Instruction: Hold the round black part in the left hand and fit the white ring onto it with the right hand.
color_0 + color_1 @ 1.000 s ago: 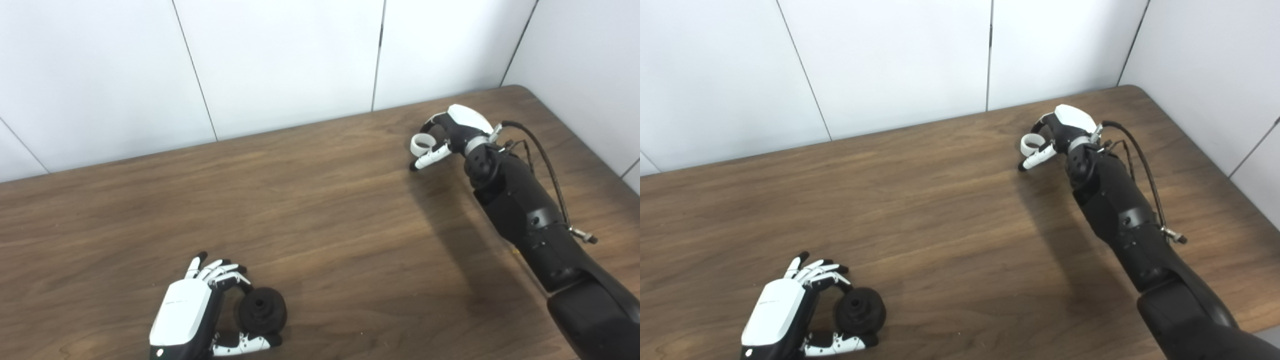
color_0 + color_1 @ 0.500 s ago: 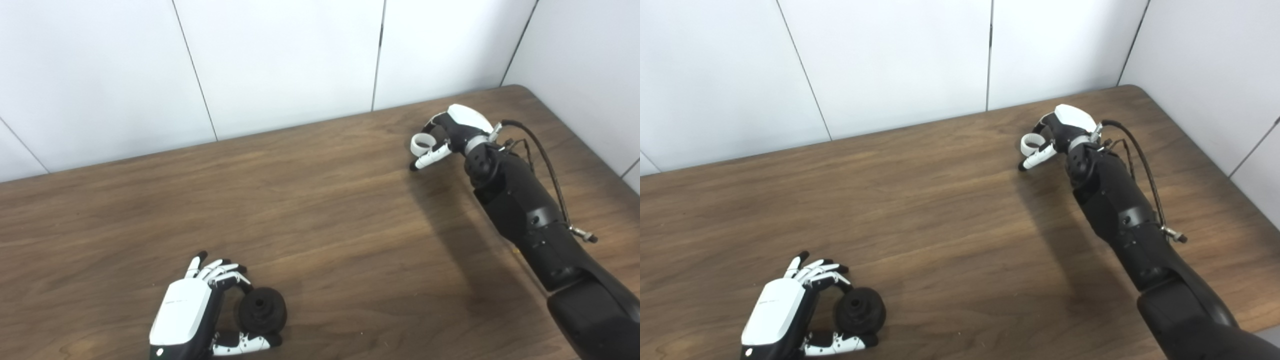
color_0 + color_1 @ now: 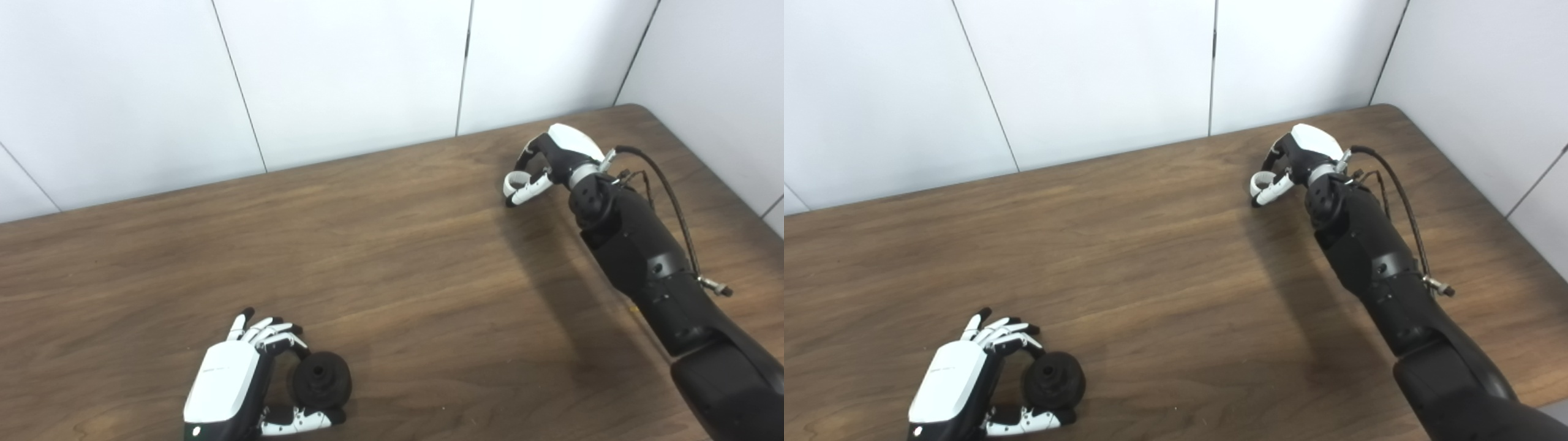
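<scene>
The round black part (image 3: 321, 380) with a hole in its top sits on the wooden table (image 3: 392, 257) at the near left. My left hand (image 3: 236, 380) wraps it, with fingers over its far side and the thumb along its near side. My right hand (image 3: 554, 156) is at the far right, low over the table. Its fingers and thumb are closed on the white ring (image 3: 512, 180), which also shows in the right eye view (image 3: 1258, 181). The two hands are far apart.
White wall panels (image 3: 343, 73) run along the table's far edge and right side. The table's rounded far right corner (image 3: 637, 109) lies just behind my right hand. A black cable (image 3: 670, 196) loops beside my right forearm.
My right thumb has curled up against the white ring, and the ring has tipped and dropped slightly in the hand. My left hand and the black part have not moved.
</scene>
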Action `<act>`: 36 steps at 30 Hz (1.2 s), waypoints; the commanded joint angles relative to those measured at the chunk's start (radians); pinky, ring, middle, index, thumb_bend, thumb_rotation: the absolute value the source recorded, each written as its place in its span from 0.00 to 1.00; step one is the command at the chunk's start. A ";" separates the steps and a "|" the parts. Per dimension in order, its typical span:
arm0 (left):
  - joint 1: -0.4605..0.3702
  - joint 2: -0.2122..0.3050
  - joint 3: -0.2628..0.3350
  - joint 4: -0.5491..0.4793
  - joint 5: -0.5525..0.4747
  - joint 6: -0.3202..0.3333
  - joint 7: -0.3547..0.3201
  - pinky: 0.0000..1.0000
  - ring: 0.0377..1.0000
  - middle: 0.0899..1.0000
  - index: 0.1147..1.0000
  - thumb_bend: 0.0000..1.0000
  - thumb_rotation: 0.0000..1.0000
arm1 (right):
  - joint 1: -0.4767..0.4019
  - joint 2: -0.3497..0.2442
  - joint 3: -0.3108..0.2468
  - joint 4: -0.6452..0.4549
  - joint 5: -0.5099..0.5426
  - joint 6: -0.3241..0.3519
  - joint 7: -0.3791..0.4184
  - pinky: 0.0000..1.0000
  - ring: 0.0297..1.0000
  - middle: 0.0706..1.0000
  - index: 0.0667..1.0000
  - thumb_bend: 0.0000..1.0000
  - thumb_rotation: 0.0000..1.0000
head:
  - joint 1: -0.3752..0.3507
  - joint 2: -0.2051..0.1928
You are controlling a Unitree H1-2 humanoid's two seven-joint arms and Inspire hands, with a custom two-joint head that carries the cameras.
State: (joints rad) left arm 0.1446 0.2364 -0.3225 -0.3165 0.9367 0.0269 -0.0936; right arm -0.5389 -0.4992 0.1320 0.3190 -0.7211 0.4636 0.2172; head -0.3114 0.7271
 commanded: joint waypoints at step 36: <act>0.035 -0.071 -0.045 0.005 0.116 0.073 -0.031 1.00 0.86 0.74 0.42 0.52 0.05 | 0.038 0.005 0.224 -0.724 -0.027 -0.050 0.325 0.85 0.92 0.78 0.45 0.52 0.14 | 0.212 0.034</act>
State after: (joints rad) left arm 0.1583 0.1639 -0.3470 -0.3227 1.0158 0.0724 -0.0863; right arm -0.4696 -0.4971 0.3612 -0.3633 -0.7343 0.4216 0.5274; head -0.1030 0.7593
